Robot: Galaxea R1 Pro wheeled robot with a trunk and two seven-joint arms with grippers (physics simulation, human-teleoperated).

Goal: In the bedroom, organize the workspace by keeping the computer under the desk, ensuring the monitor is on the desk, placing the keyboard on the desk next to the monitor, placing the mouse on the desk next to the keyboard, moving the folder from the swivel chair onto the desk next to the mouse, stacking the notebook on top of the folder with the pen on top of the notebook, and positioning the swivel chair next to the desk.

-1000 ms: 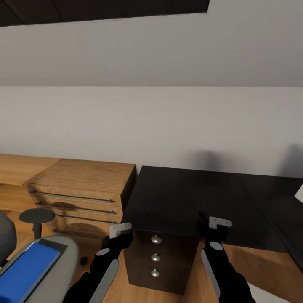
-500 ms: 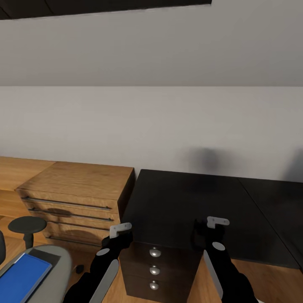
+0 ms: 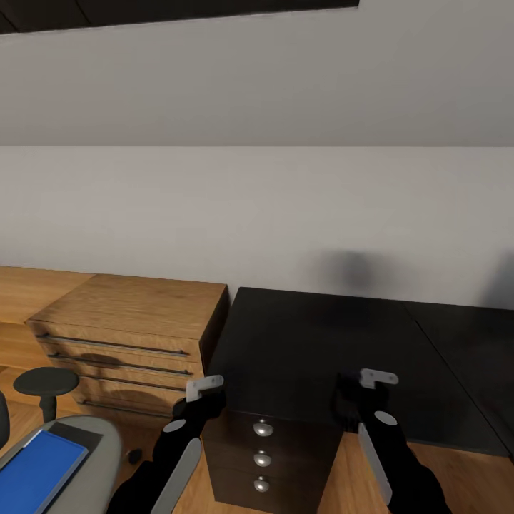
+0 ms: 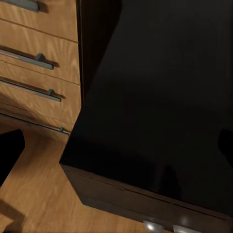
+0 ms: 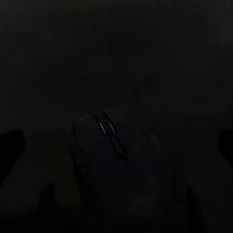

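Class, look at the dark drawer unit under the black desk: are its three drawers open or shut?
Shut. The three drawers sit flush under the desk, their round silver knobs in one line.

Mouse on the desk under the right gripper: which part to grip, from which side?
Grip the mouse across its two long flanks, coming straight down from above. It lies flat on the desk, low and rounded with the wheel up, so only the sides give purchase. The right gripper seems already astride it, jaws open, though the view is dim.

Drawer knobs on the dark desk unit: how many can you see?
3, stacked in a column on the drawer unit front under the desk: top knob, middle, bottom.
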